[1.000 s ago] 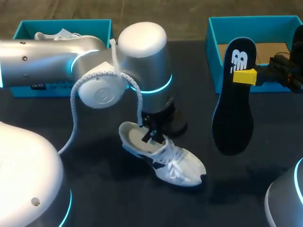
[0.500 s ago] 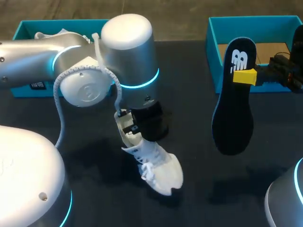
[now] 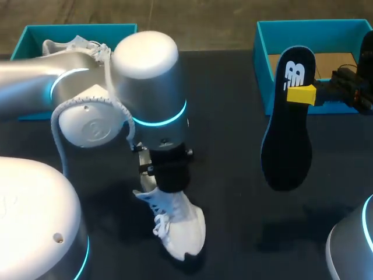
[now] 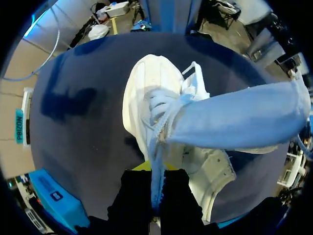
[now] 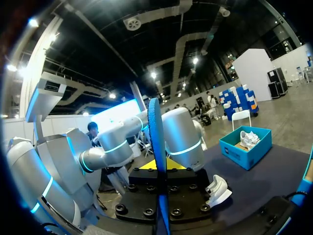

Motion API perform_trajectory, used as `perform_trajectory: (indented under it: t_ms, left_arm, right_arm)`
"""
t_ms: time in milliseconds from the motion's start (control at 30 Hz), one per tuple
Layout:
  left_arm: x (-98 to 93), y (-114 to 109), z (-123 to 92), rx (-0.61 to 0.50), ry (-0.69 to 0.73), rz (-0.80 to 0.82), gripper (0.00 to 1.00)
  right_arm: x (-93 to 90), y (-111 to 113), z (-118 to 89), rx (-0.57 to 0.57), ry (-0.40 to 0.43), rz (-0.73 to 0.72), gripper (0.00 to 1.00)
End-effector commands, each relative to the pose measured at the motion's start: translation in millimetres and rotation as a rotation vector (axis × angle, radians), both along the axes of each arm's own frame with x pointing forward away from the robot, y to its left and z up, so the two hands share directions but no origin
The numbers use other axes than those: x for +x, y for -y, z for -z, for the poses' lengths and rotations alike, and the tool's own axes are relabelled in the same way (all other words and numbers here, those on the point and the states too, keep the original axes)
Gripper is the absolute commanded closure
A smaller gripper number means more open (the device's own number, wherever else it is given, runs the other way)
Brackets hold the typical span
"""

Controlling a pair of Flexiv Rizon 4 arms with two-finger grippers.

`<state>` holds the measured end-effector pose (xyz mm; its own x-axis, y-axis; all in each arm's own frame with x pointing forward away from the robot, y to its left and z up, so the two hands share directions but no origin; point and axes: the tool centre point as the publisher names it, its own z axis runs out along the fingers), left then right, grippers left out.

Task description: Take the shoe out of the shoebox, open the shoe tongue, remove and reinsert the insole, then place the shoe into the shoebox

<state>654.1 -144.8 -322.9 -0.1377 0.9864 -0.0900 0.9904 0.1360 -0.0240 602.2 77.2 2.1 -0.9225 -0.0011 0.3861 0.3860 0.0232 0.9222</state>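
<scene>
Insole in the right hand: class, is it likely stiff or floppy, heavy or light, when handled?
Clamped near one end by the right hand, the insole runs nearly straight along its free length: probably springy rather than limp. Edge-on in the right wrist view it looks very thin, so it is likely light for its length.

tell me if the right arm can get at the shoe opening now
Probably not. The left gripper is clamped on the shoe and its wrist covers the opening from above; the right gripper is also full, shut on the insole.
</scene>
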Motion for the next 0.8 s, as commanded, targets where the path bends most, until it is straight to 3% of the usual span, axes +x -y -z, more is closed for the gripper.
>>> perform_trajectory:
  t_ms: [33,367,800]
  left_arm:
    - [-8.8,-2.4,1.1,0.01,0.009,0.045,1.0]
    - [-31.6,5.6,7.6,0.052,-0.019,0.182,1.0]
    - [-39.7,24.8,25.0,0.1,-0.046,0.251,1.0]
  right_arm:
    - [0.6,-1.5,0.4,-0.001,-0.001,0.0,1.0]
    - [0.6,-1.5,0.4,-0.001,-0.001,0.0,1.0]
    - [0.6,-1.5,0.4,-0.001,-0.001,0.0,1.0]
